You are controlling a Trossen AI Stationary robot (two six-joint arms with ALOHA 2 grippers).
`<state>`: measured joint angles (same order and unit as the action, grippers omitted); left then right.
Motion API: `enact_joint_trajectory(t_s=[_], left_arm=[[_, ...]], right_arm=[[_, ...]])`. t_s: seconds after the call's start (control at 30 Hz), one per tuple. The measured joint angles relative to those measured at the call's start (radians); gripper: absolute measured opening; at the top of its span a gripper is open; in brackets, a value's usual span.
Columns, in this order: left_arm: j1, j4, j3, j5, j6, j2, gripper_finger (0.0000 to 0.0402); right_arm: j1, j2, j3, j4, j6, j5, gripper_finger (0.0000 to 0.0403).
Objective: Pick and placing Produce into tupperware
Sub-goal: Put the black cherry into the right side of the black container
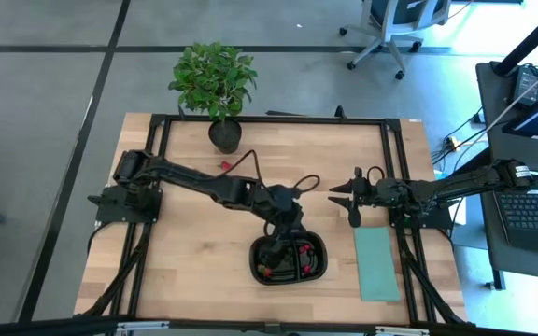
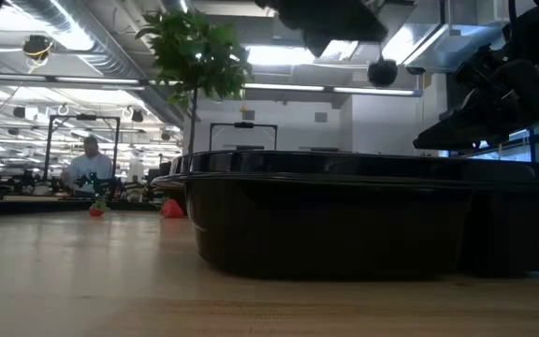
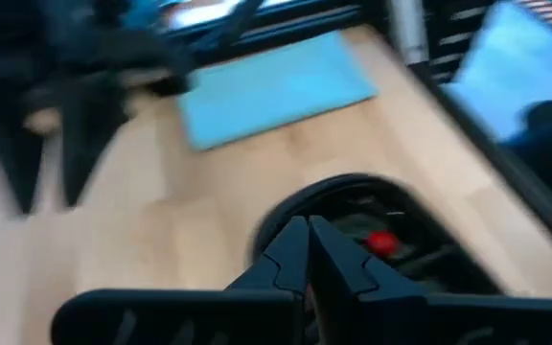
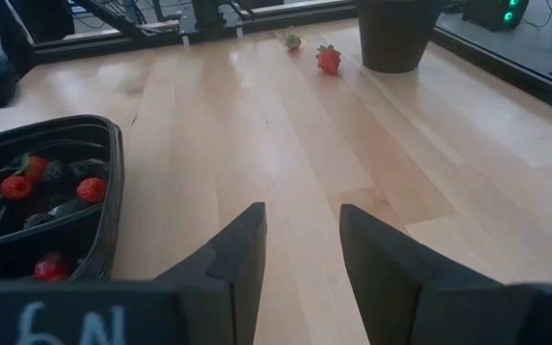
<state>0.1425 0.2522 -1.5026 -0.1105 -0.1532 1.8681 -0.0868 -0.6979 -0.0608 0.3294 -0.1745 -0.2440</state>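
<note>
The black tupperware (image 1: 288,259) sits near the table's near edge, with red and dark berries (image 4: 92,189) in it. It spans the middle and right of the low view (image 2: 372,215). My left gripper (image 1: 285,227) hovers over the tupperware's far rim. Its fingers (image 3: 307,244) are shut with nothing showing between them, and a red berry (image 3: 381,242) lies in the tupperware below. My right gripper (image 1: 348,201) is open (image 4: 300,240) above bare wood, right of the tupperware. Two red pieces (image 4: 329,59) lie loose on the table near the plant pot (image 4: 396,34).
A leafy potted plant (image 1: 215,84) stands at the table's far edge. A flat pale teal rectangle (image 1: 376,264) lies right of the tupperware. A black frame runs round the table. In the low view, a person (image 2: 87,167) sits in the room beyond.
</note>
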Motion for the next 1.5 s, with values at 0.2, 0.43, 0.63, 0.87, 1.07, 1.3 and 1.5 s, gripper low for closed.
enact_joint_trajectory(t_s=[0.2,0.43,0.63,0.87,1.07,1.3,1.5], left_arm=[[0.004,-0.050,-0.012,0.032,-0.014,0.078,0.0000],[0.012,-0.041,-0.070,0.030,-0.015,0.194,0.0000],[0.032,-0.042,-0.077,0.034,-0.014,0.230,0.0000],[0.043,-0.042,-0.076,0.042,0.006,0.271,0.0000],[0.042,-0.047,-0.076,0.042,0.014,0.271,0.0000],[0.043,-0.048,-0.076,0.042,0.015,0.271,0.0000],[0.042,-0.054,-0.076,0.042,0.015,0.271,0.0000]], right_arm=[[0.000,0.000,0.000,-0.003,0.003,0.000,0.0138],[0.000,-0.003,0.000,-0.017,-0.004,0.000,0.0138],[0.000,-0.003,0.000,-0.024,-0.003,0.000,0.0138],[0.000,-0.003,0.000,-0.029,-0.001,0.000,0.0138],[0.000,-0.003,0.000,-0.035,-0.003,0.000,0.0138],[0.000,-0.003,0.000,-0.036,-0.003,0.000,0.0138],[0.000,-0.003,0.000,-0.036,-0.004,0.000,0.0138]])
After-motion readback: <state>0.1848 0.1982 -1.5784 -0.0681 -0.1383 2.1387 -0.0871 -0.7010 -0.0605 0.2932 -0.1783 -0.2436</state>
